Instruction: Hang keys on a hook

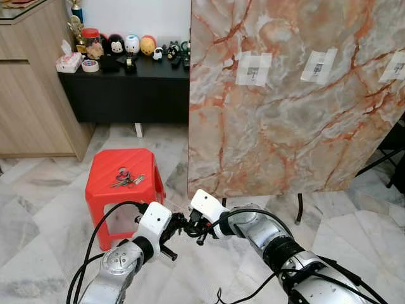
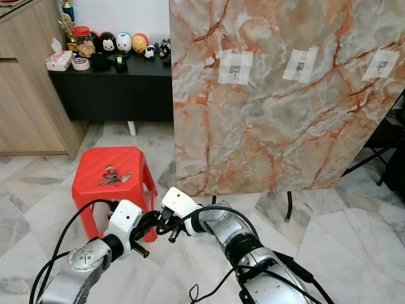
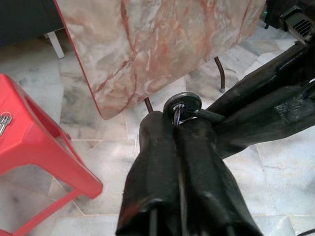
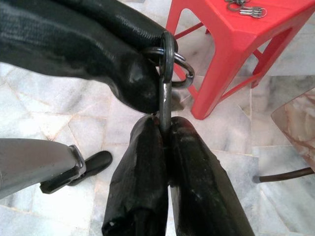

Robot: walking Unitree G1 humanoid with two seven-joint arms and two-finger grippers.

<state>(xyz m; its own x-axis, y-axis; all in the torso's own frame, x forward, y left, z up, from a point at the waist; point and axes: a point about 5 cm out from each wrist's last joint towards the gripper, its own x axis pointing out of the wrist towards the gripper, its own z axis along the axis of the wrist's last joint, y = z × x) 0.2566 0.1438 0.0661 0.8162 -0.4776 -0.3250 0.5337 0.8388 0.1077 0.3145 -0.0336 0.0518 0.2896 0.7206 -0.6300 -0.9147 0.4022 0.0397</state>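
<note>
**Both grippers meet on a ring while the keys lie on the stool**

We see our two grippers brought together low in front of us, above the marble floor [image 1: 38, 221]. The left gripper [image 3: 178, 129] has its fingers pressed together on a dark metal ring [image 3: 182, 104]; the right gripper [image 4: 165, 129] likewise pinches a thin metal ring [image 4: 166, 64] between its closed fingers, with the left fingers [image 4: 98, 44] touching it from the other side. From the head view the two grippers touch tip to tip [image 1: 193, 225]. Whether these rings are one piece or two linked ones we cannot tell.

The keys [image 1: 126, 179] lie on the top of the red stool [image 1: 104, 190], near its middle and a little toward the far edge, well apart from both grippers. The stool stands just left of a marble-patterned board [image 1: 291, 107] set upright on thin dark legs; three pale patches [image 1: 253, 68] are stuck along its upper part. Behind the stool, a black desk [image 1: 126, 88] against the wall carries small figurines [image 1: 131, 44] and a tissue box [image 1: 68, 61].
</note>
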